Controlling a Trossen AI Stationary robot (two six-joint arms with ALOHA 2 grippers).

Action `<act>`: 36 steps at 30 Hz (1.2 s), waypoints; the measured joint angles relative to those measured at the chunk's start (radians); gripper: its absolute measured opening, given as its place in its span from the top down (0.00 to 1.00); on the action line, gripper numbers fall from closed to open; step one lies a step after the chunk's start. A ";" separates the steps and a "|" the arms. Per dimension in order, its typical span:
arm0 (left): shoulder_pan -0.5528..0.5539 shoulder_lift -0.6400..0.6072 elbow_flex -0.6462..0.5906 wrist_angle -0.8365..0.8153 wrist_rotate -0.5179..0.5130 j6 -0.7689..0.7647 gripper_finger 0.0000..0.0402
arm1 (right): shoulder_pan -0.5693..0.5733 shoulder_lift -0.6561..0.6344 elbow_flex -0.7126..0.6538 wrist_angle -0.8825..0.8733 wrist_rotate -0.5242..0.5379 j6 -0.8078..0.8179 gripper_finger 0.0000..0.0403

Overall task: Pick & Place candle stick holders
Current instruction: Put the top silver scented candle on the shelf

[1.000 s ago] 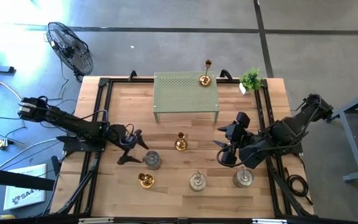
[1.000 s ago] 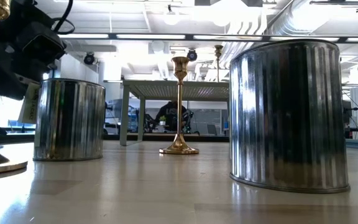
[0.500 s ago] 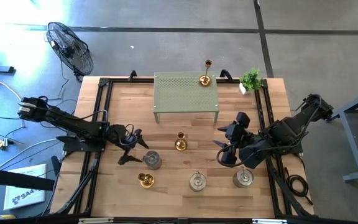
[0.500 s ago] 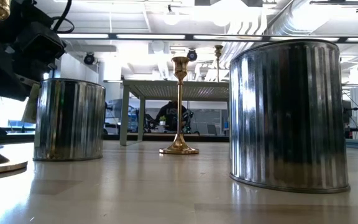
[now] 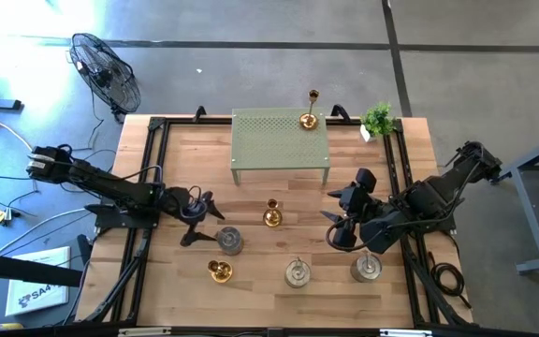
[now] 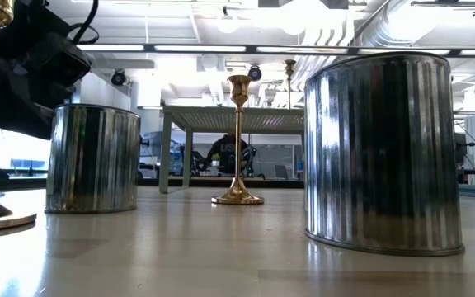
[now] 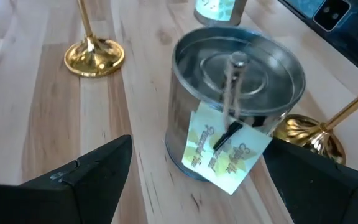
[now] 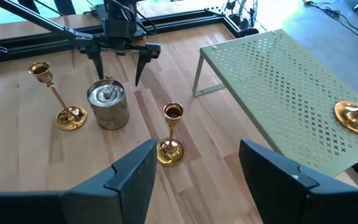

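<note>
Left gripper [image 5: 197, 223] open beside tagged silver holder [image 7: 236, 102]; tag writing unreadable.

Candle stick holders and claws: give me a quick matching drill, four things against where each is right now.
Things:
1. gold holder with round base
2. silver holder with a paper tag
3. left claw
4. right claw

Places:
A. open, just short of the tagged silver holder
B. on the green perforated stand
C. open over bare wood, right of the stand's front edge
D. on the wood, between the left claw's fingers in its wrist view

Pairs: 1-B, 2-D, 3-A, 4-C
</note>
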 joint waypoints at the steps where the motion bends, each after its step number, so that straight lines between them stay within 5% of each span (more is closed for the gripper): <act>1: 0.000 0.000 0.000 0.003 0.000 0.000 0.12 | 0.000 0.000 0.000 0.000 0.000 0.000 0.44; 36: 0.000 0.000 0.000 0.065 0.019 -0.094 0.12 | 0.000 0.000 0.000 0.000 0.003 0.000 0.44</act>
